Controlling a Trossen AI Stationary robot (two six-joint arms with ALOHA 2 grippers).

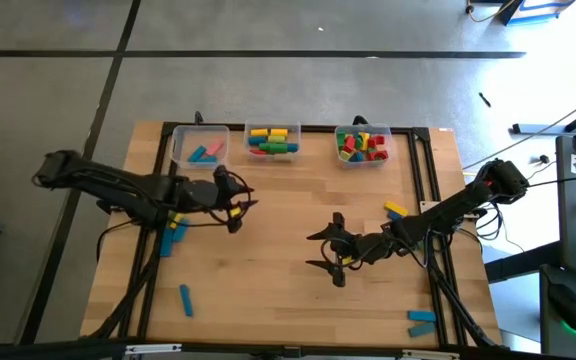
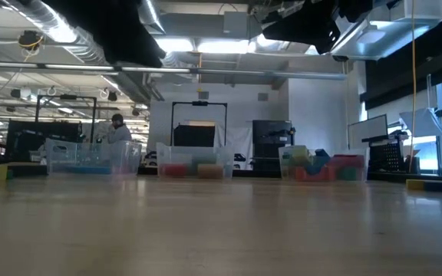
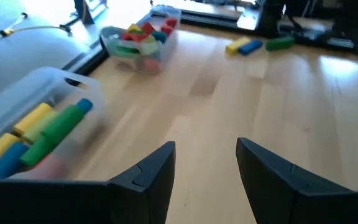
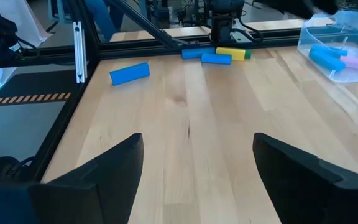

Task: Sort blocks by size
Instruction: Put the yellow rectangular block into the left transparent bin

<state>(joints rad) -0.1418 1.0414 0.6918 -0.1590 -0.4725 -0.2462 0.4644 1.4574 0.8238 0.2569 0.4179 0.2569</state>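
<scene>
Three clear bins stand along the far edge. The left bin (image 1: 200, 145) holds blue and pink blocks, the middle bin (image 1: 273, 140) long yellow, blue and green ones, and the right bin (image 1: 363, 143) short red, green and yellow ones. Loose blocks lie flat on the table: blue and yellow ones (image 1: 173, 230) under the left arm, a blue one (image 1: 186, 298) near the front left, yellow and blue ones (image 1: 396, 210), and blue ones (image 1: 421, 320) at the front right. My left gripper (image 1: 238, 205) (image 3: 205, 168) is open and empty near the middle bin (image 3: 36, 130). My right gripper (image 1: 328, 250) (image 4: 197, 162) is open and empty above bare table.
A dark metal frame (image 1: 163, 180) runs along the table's left, far and right sides. The bare wood at the table's centre (image 1: 288, 260) lies between the two grippers. Beyond the table, a person (image 2: 117, 130) stands far off in the room.
</scene>
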